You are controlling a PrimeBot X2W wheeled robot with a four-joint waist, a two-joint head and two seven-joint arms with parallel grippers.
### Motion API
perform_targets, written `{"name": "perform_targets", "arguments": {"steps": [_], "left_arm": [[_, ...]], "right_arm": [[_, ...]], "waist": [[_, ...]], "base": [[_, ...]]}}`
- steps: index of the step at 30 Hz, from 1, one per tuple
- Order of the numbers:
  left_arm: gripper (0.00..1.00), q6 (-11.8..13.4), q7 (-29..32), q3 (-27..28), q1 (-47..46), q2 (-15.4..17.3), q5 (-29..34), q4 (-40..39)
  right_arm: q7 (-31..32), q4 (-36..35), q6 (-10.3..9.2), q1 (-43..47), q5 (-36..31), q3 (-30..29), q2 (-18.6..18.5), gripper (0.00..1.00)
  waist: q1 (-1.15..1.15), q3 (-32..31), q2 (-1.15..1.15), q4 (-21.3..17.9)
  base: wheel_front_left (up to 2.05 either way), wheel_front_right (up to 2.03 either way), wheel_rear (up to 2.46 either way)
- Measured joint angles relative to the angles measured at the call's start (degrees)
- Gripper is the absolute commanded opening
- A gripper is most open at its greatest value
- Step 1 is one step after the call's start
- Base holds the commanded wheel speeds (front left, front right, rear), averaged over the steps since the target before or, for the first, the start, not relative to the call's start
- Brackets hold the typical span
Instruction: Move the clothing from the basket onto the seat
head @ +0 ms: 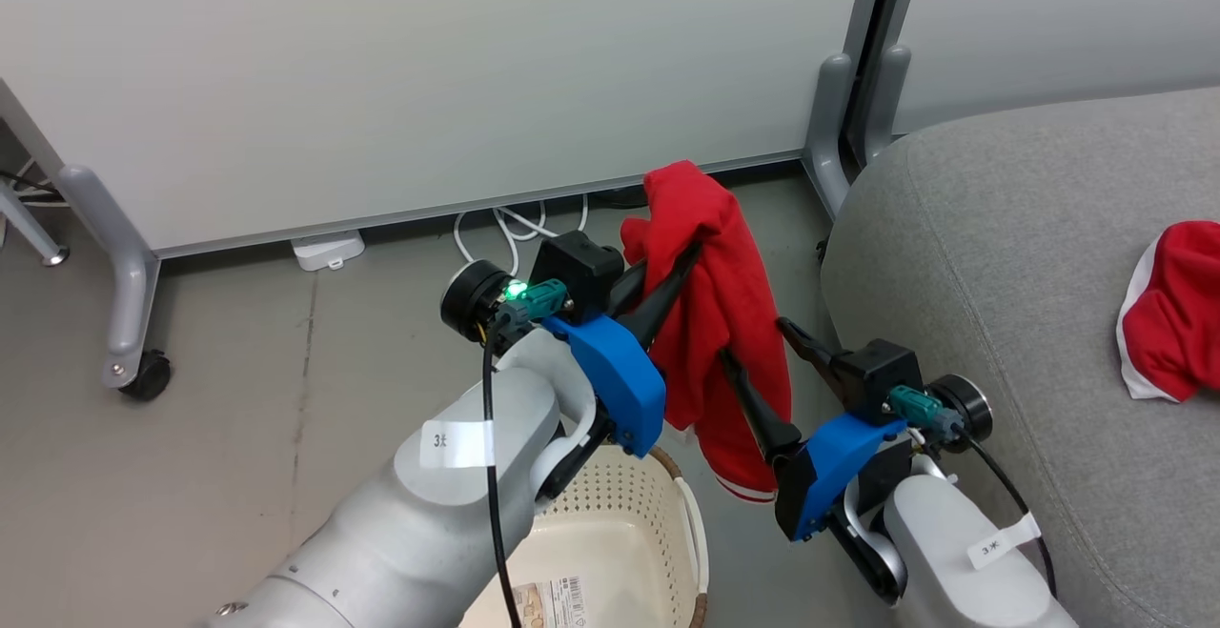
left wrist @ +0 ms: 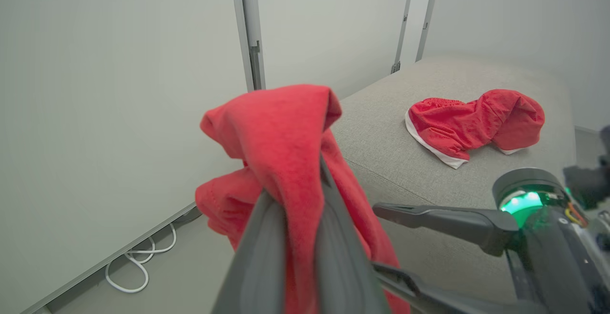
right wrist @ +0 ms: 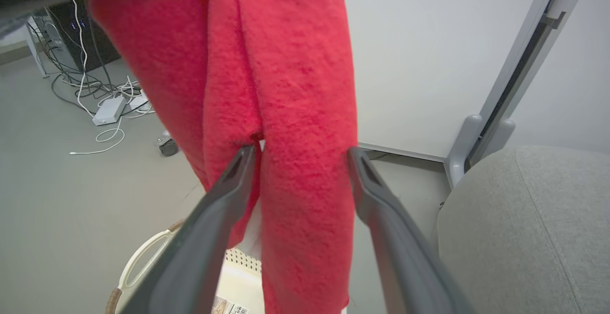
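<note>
Pinches one red garment [head: 724,304] in left claw [head: 688,254], pressed together, hanging above basket [head: 620,514], left of seat [head: 1001,228]. Holds right claw [head: 753,337] spread astride the hanging cloth. Finds second garment [head: 1172,323] lying on seat, far right.

A lab or office space: white partition panels [head: 429,66] are standing on grey legs, one riding on a black castor [head: 148,375]. White cables [head: 505,228] and a power adapter [head: 327,250] are trailing across the bare grey floor [head: 191,466] beneath them, and a grey seat [head: 1029,256] is sitting at right.
</note>
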Motion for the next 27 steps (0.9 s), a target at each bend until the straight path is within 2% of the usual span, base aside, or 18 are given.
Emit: {"name": "perform_targets", "arguments": {"steps": [12, 20, 25, 27], "left_arm": [[0.00, 0.27, -0.02, -1.77, -0.17, 0.02, -1.02, -1.29], [0.00, 0.33, -0.09, -2.94, -0.22, 0.00, -1.64, -1.92], [0.00, 0.36, -0.09, -3.16, -0.28, 0.01, -1.97, -2.02], [0.00, 0.48, -0.09, -3.21, -0.28, 0.01, -1.98, -2.08]], "right_arm": [[-3.04, 14.72, 0.00, -8.59, 2.78, 1.55, 0.29, 1.00], [-4.10, 18.00, 0.00, -12.41, 9.59, 6.26, 0.32, 1.00], [-4.35, 19.52, 0.00, -13.82, 11.52, 8.79, 0.33, 1.00], [-4.37, 20.00, 0.00, -14.07, 12.96, 9.76, 0.33, 0.00]], "waist": [[0.00, 0.53, 0.00, 1.43], [0.00, 0.61, 0.00, 1.64], [0.00, 0.65, 0.00, 1.70], [0.00, 0.55, 0.00, 1.73]], "base": [[0.00, 0.00, 0.00], [0.00, 0.00, 0.00], [0.00, 0.00, 0.00], [0.00, 0.00, 0.00]]}}
